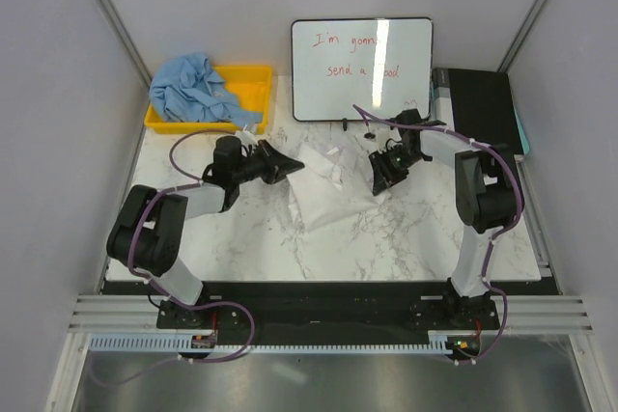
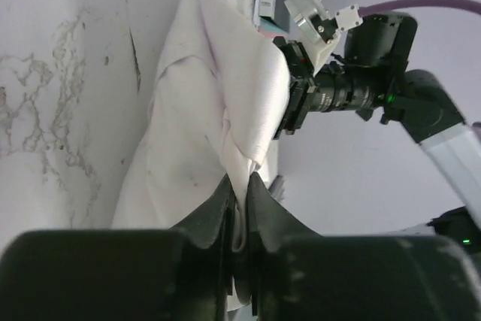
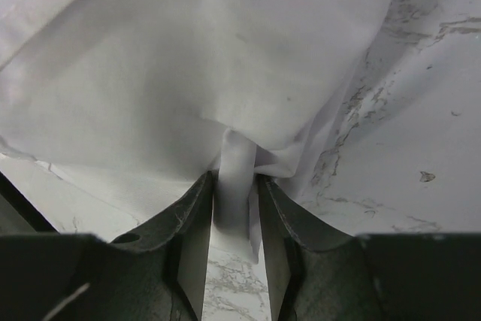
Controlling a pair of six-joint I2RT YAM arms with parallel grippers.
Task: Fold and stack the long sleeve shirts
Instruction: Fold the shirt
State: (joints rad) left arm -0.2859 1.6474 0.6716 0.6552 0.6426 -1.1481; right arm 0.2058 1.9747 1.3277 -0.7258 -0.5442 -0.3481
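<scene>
The marble table carries everything. A whiteboard stands at its far edge. The white shirt lies crumpled near the table's middle, between the two arms. A yellow bin sits at the far left corner, with the blue shirt heaped over its left part. The left gripper pinches the white shirt's left edge. The right gripper is open around a fold at its right edge.

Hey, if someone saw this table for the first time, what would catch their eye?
The wrinkled white cloth long-sleeved shirt lies mid-table, pinched at one side by the left gripper, with the right gripper open around a fold at the other. Then the crumpled light blue cloth shirt spilling over the yellow plastic bin at the far left corner, beside a whiteboard with red handwriting.
</scene>
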